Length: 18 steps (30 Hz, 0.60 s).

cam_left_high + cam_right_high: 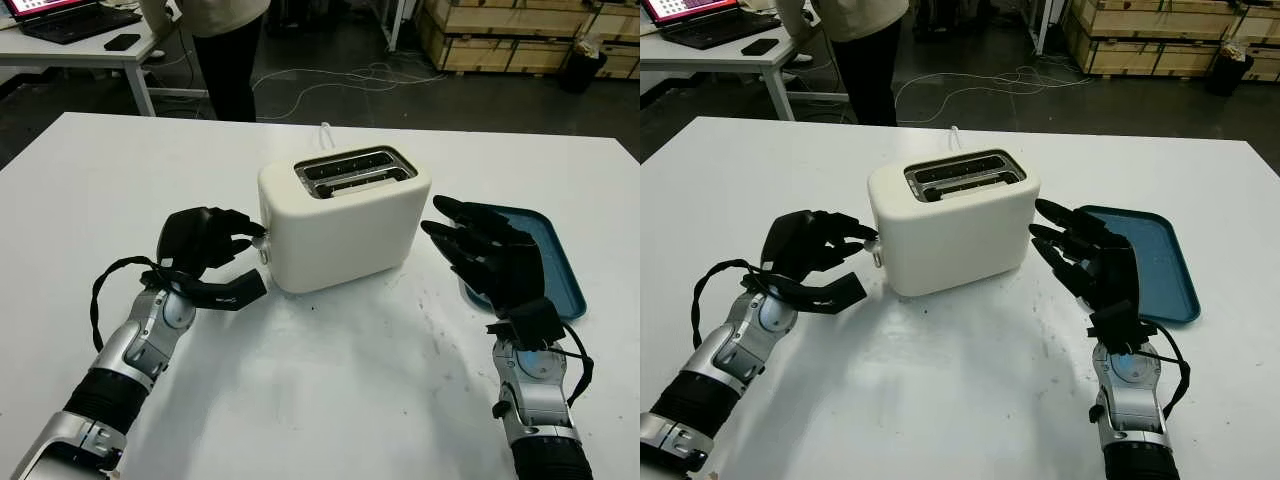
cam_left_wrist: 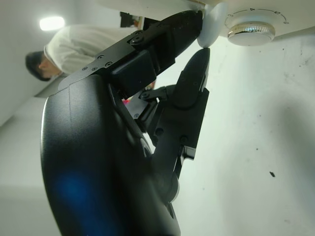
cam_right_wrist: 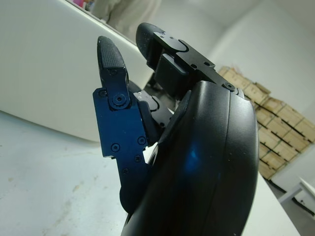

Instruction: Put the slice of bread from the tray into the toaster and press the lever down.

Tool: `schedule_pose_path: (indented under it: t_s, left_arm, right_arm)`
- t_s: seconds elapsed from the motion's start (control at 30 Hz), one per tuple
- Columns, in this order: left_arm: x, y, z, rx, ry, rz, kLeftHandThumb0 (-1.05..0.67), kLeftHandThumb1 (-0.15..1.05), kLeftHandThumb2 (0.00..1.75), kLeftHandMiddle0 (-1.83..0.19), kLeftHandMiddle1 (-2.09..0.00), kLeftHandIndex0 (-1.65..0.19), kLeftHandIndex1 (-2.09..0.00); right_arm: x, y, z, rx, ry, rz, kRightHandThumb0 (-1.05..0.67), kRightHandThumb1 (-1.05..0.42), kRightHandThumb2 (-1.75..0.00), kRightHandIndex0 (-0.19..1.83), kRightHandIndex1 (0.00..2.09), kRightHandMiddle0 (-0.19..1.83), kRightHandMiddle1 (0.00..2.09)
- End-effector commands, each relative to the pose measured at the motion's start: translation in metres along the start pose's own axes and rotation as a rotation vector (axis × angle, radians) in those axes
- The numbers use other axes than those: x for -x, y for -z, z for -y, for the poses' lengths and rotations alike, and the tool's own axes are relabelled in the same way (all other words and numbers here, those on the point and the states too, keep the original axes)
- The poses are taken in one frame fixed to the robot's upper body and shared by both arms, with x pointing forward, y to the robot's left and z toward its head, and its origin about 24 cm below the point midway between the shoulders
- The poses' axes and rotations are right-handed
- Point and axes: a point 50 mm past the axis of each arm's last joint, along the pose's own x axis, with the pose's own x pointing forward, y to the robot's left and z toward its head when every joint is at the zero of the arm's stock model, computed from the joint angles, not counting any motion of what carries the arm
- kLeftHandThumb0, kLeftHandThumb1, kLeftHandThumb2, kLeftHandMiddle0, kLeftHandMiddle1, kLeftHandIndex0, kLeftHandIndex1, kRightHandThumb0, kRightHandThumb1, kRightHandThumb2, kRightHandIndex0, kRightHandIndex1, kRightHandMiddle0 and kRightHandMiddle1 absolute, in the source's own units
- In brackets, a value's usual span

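The left hand (image 1: 205, 245) sits at 9 o'clock of the cream toaster (image 1: 345, 215), its fingers curled, fingertips (image 2: 193, 19) pinching the white lever (image 2: 212, 22) on the toaster's end beside the dial (image 2: 251, 29). The right hand (image 1: 1085, 255) hovers open at 3 o'clock of the toaster, holding nothing, over the near end of the blue tray (image 1: 1165, 265). Bread seems to sit in the toaster slots (image 1: 352, 170), though I cannot tell for sure. At 12 o'clock beyond the white surface (image 1: 330, 400) a person (image 1: 225, 40) stands.
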Motion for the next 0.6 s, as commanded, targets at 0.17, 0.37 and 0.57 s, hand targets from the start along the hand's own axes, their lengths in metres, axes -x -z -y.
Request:
schedule_pose_path:
  t_s: [0.17,0.37,0.57]
  left_arm:
    - [0.015,-0.018,0.058,-0.029,0.351,0.046,-0.23,0.91,0.01,-0.89,-1.02,-1.23,-0.03]
    - [0.017,-0.061,0.029,0.015,0.292,0.206,-0.26,0.88,0.01,-0.93,-1.31,-1.33,-0.09]
    - [0.029,-0.019,0.088,-0.192,0.749,-0.166,-0.10,0.89,0.00,-0.92,-0.89,-1.15,-0.06]
  right_arm:
    - [-0.002,-0.003,-0.001,-0.001,0.012,0.024,-0.47,-0.92,-0.07,1.01,0.01,0.89,0.00]
    - [-0.002,-0.005,-0.001,0.009,0.011,0.031,-0.47,-0.92,-0.08,1.01,0.01,0.90,0.00]
    - [-0.001,-0.005,0.006,0.029,0.015,0.032,-0.46,-0.92,-0.07,1.00,0.00,0.89,0.00]
